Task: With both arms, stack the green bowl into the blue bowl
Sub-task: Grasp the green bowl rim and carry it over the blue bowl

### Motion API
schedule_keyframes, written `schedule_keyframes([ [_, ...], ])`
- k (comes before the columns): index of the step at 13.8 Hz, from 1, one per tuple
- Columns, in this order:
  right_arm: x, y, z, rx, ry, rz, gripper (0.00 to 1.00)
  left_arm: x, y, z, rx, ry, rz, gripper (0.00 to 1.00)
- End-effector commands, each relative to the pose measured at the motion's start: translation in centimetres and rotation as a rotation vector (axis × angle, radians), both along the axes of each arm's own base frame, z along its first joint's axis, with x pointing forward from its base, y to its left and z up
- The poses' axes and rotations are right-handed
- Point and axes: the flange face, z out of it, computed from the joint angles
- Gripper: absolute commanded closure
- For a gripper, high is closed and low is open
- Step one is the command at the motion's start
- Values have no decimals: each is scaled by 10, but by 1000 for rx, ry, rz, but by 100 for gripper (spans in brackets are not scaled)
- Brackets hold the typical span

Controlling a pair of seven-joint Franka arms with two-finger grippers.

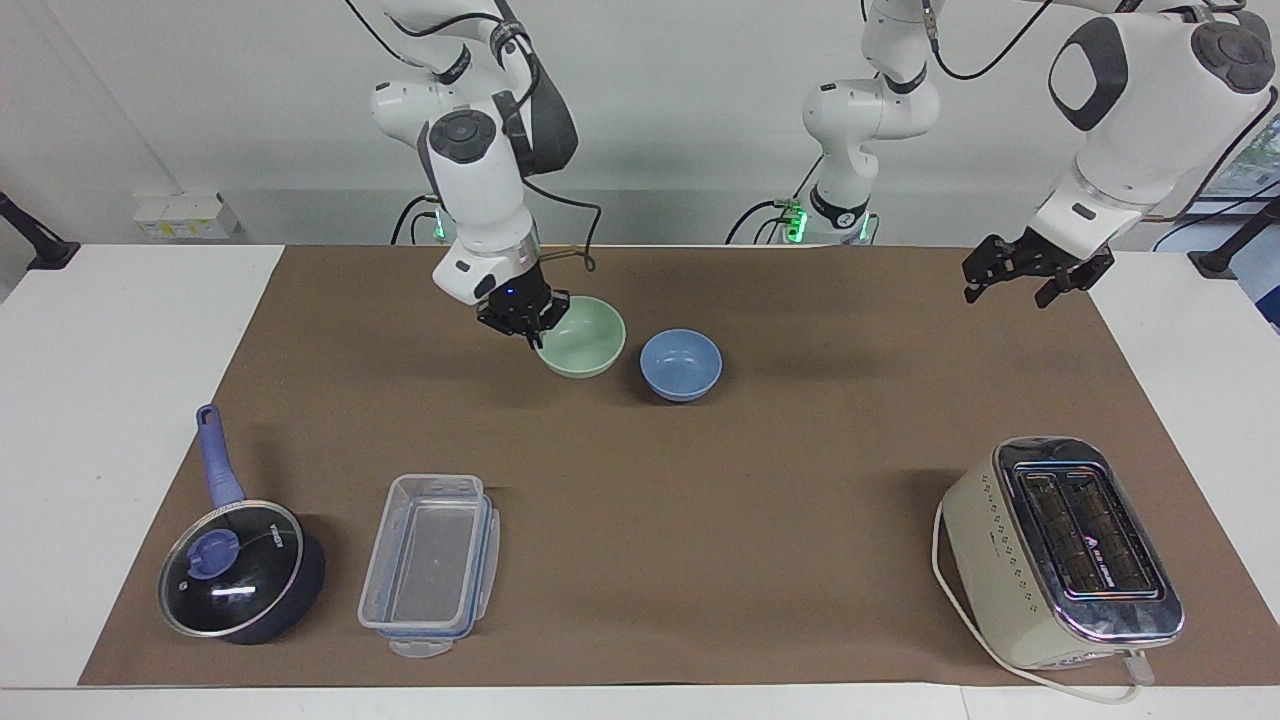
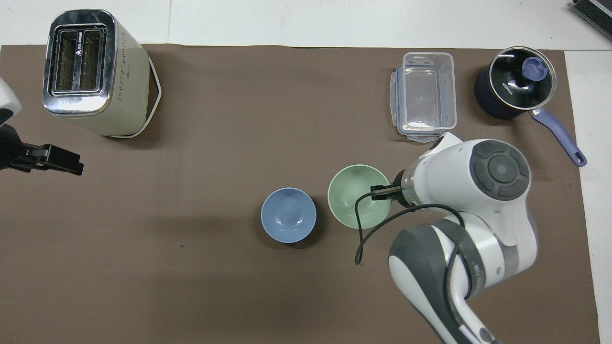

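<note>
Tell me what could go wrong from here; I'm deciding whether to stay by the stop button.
1. The right gripper pinches the green bowl by one rim edge only, so the bowl could tilt or slip while it's carried.
2. The green bowl hangs close beside the blue bowl; coming in too low could knock the blue bowl aside.
The left gripper waits open, away from both.

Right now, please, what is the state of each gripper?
Left gripper: open, holding nothing, waiting near the toaster's end.
Right gripper: shut on the green bowl's rim, beside the blue bowl.
</note>
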Motion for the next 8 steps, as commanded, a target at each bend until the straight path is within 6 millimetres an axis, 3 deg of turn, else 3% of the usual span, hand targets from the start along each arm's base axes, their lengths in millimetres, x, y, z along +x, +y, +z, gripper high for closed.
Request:
schedule_keyframes([
  [1,1,27,8,30,-6,-26,100,-7,2,0,18,-16,8,0],
  [5,-2,51,2,60,14,-21,100,-6,2,0,18,-17,8,0],
  [8,-9,93,-18,76,19,-57,100,-7,2,0,18,-16,8,0],
])
